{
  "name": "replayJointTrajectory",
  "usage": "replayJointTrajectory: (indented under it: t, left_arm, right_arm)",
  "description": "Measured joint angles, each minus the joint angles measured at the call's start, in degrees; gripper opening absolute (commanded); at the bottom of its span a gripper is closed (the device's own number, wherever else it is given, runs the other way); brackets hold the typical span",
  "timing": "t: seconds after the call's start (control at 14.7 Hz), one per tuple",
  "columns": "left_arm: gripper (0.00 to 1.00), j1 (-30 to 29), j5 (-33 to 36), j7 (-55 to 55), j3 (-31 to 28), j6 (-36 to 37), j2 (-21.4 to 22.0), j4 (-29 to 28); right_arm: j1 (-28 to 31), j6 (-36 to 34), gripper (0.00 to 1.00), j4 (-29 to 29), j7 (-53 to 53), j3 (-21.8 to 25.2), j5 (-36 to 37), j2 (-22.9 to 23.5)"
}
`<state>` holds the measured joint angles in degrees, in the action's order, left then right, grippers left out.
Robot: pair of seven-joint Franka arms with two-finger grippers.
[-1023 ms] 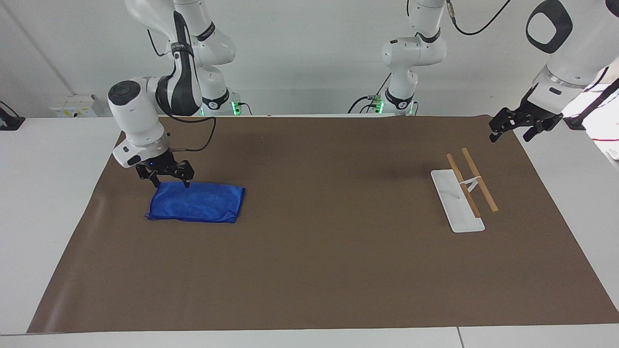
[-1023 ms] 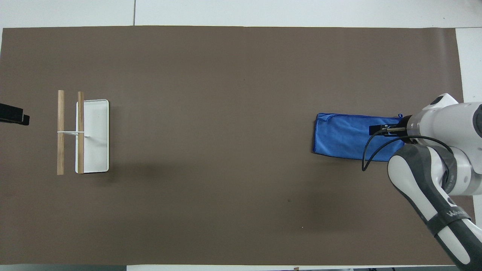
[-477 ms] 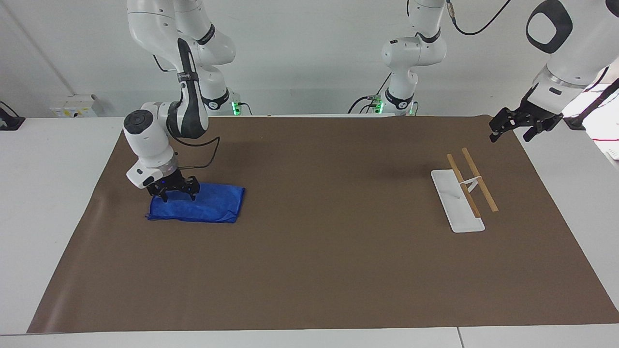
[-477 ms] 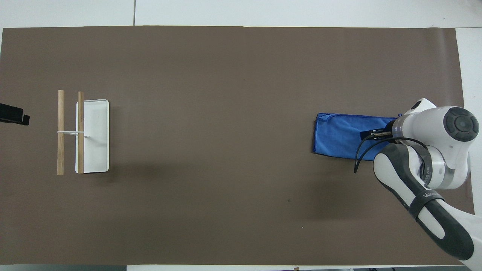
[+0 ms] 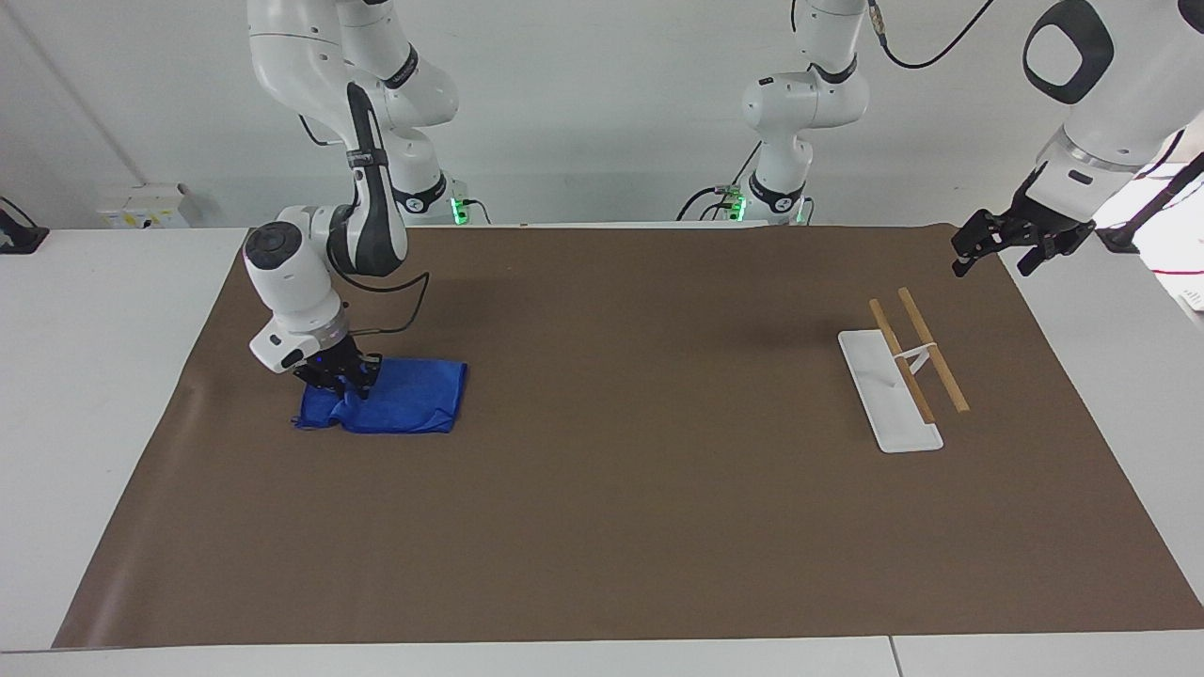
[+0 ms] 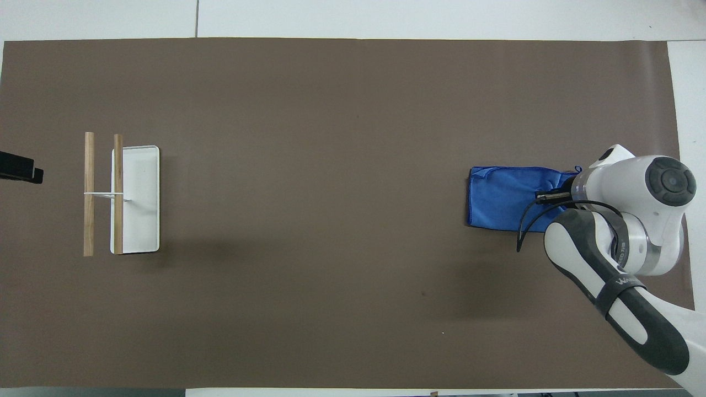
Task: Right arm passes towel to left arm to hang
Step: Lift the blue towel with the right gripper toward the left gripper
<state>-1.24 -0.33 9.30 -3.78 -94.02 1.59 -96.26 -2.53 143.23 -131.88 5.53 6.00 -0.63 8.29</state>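
Note:
The blue towel (image 5: 409, 402) lies on the brown mat at the right arm's end of the table; it also shows in the overhead view (image 6: 502, 197). My right gripper (image 5: 340, 382) is down on the towel's end nearest the mat's short edge, its fingers closing on a fold of cloth. In the overhead view the right gripper (image 6: 545, 196) is partly hidden under its own wrist. The towel is bunched at the gripper. My left gripper (image 5: 997, 252) waits open and empty in the air over the mat's corner at the left arm's end; only its tip (image 6: 21, 169) shows from overhead.
A rack with a white base (image 5: 884, 395) and two wooden bars (image 5: 931, 350) stands at the left arm's end of the mat, seen from overhead as white base (image 6: 138, 220) and bars (image 6: 89, 193). The brown mat (image 5: 611, 489) covers most of the table.
My right gripper came down onto the towel and its fingers began to close on the cloth. The towel bunched and its free end slid a little toward the gripper. The left arm has not moved.

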Motion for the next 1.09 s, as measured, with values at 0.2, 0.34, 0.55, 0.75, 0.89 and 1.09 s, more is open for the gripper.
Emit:
replayJointTrajectory:
  t: [0.2, 0.34, 0.55, 0.75, 0.89, 1.09]
  left_arm:
    - [1.00, 0.00, 0.00, 0.00, 0.00, 0.00, 0.00, 0.00]
    - [1.00, 0.00, 0.00, 0.00, 0.00, 0.00, 0.00, 0.00]
    - [1.00, 0.00, 0.00, 0.00, 0.00, 0.00, 0.00, 0.00]
    - [1.00, 0.00, 0.00, 0.00, 0.00, 0.00, 0.00, 0.00]
    - [1.00, 0.00, 0.00, 0.00, 0.00, 0.00, 0.00, 0.00]
    - [1.00, 0.00, 0.00, 0.00, 0.00, 0.00, 0.00, 0.00]
  right_arm:
    - [-0.45, -7.61, 0.00, 3.50, -0.37, -0.11, -2.83, -0.41]
    - [-1.76, -13.59, 0.00, 7.11, -3.12, -0.16, -2.96, -1.71]
    - [-4.85, -21.60, 0.00, 13.13, -8.61, -0.24, -3.06, -3.62]
    - [-9.14, -28.19, 0.00, 20.22, -16.72, -0.36, -5.54, -3.87]
    - [-10.94, -30.85, 0.00, 24.34, -21.31, -0.59, -9.19, -3.56]
    - [-13.24, -32.33, 0.00, 29.46, -28.20, -0.99, -14.32, -2.61]
